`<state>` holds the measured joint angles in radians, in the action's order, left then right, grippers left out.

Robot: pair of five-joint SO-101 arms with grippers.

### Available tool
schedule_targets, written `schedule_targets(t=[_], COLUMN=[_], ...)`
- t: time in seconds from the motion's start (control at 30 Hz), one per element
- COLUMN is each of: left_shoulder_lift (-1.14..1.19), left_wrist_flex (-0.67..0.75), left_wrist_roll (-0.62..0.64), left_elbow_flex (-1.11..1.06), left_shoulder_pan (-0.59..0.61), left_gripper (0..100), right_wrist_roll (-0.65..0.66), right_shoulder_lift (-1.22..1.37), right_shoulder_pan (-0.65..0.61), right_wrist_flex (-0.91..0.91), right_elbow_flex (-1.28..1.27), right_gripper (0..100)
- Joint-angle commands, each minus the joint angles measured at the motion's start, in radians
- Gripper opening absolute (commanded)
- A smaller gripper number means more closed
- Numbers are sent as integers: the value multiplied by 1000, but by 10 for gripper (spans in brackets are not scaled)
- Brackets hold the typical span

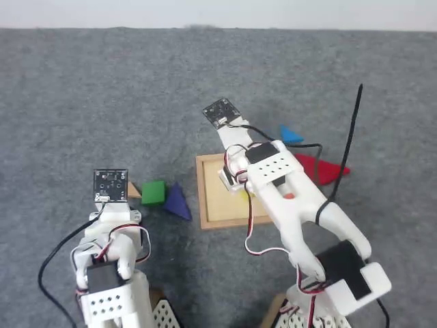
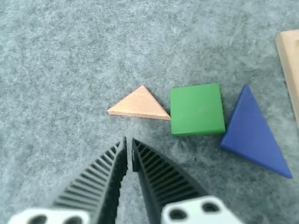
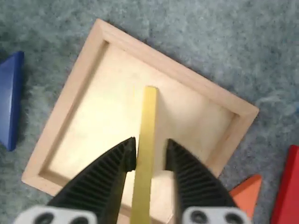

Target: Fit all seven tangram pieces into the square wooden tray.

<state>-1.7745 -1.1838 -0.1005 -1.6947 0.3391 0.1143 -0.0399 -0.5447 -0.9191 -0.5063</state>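
The square wooden tray (image 1: 203,195) lies mid-table with a bare floor. My right gripper (image 3: 149,147) hangs over the tray (image 3: 177,70), opening around a yellow piece (image 3: 148,112) that stands on edge. In the high view this gripper (image 1: 239,186) covers the tray's right half. My left gripper (image 2: 128,142) is shut and empty, just short of a tan triangle (image 2: 140,103). Beside the triangle lie a green square (image 2: 196,108) and a dark blue triangle (image 2: 252,133), all left of the tray. A red triangle (image 1: 322,168) and a light blue triangle (image 1: 290,134) lie right of it.
Grey carpet covers the table. An orange triangle (image 3: 247,193) lies just outside the tray's rim, next to the red piece (image 3: 287,186). A black cable (image 1: 349,147) rises beside the right arm. The far half of the carpet is open.
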Motion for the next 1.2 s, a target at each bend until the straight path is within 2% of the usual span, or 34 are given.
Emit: schedule_targets(t=[0.0, 0.23, 0.47, 0.6, 0.7, 0.77, 0.87, 0.97, 1.17], left_shoulder_lift=[-12, -12, -12, -12, -12, -12, -12, -12, -12], left_wrist_flex=[-3, -3, -3, -3, -3, -3, -3, -3, -3], left_wrist_roll=[11, 11, 11, 11, 11, 11, 11, 11, 11], left_elbow_flex=[10, 10, 10, 10, 10, 10, 10, 10, 10], left_shoulder_pan=[5, 5, 5, 5, 5, 5, 5, 3, 3], left_gripper=[15, 15, 15, 15, 15, 15, 15, 15, 15], right_wrist_roll=[-6, -6, -6, 11, 38, 41, 43, 44, 80], right_shoulder_lift=[-10, -10, -10, -42, -165, -269, -380, -383, -217], right_shoulder_pan=[-31, -136, -166, -128, -53, -10, -15, -38, -35], right_wrist_flex=[-48, -88, -101, -136, -186, -116, 21, 58, 88], right_elbow_flex=[91, 95, 94, 95, 52, -48, -242, -316, -284], right_gripper=[169, 166, 166, 165, 165, 128, 0, 48, 15])
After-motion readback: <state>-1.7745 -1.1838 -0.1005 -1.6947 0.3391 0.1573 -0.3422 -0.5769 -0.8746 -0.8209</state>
